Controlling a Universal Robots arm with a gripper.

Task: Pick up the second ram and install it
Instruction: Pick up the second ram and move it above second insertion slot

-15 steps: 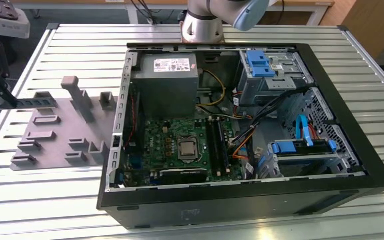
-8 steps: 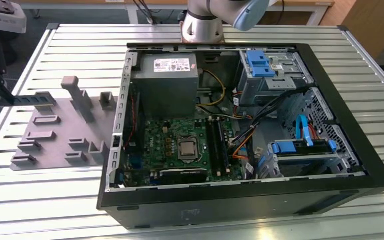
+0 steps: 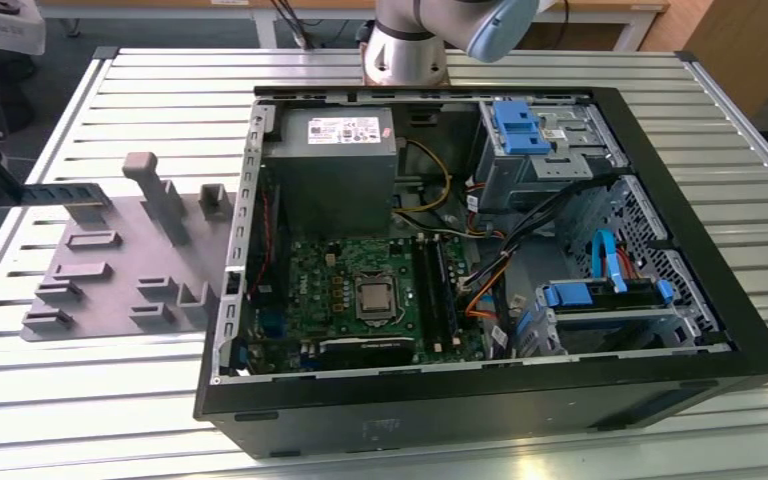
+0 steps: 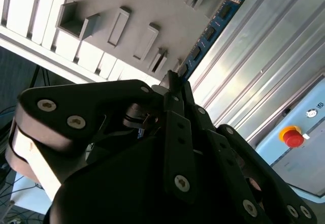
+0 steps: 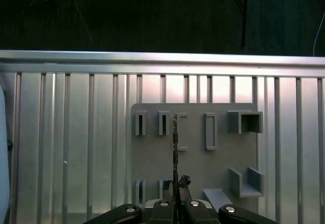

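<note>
Blue, thin, flat second ram [image 3: 64, 190] is pinched in the black gripper [image 3: 8, 190], middle left, beside the grey plastic holder plate [image 3: 117, 270]. Looks picked up, not yet installed.

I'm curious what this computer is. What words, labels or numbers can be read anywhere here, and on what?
No text reads clearly.
White sticker on the power supply: print too small.
Small mark near the red button: too blurred.
The second ram, held in the gripper: no legible print.
</note>
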